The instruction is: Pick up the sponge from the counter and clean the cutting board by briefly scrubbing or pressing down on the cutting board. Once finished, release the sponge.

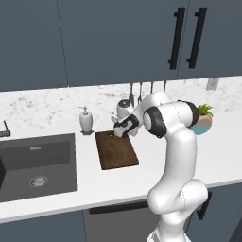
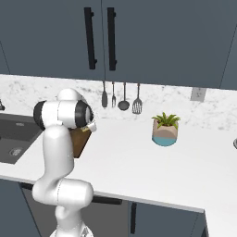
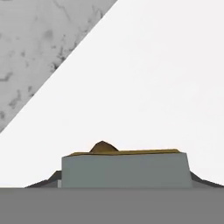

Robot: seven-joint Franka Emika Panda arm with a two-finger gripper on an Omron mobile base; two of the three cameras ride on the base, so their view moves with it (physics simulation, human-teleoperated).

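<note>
In your hand view, the sponge [image 3: 126, 169] sits right at the bottom between the finger tips, its grey-green face toward the camera and a thin yellow edge along its top; the dark tips show just outside its 2 lower corners, so the fingers are clamped on it. Beyond it you see the white counter [image 3: 166, 78] and the speckled marble backsplash [image 3: 30, 57]. In your left base view, the gripper [image 1: 122, 128] hangs at the far right corner of the dark brown cutting board [image 1: 116, 151], which lies on the counter between the sink [image 1: 35, 165] and the arm, with a soap dispenser [image 1: 86, 120] just behind it.
</note>
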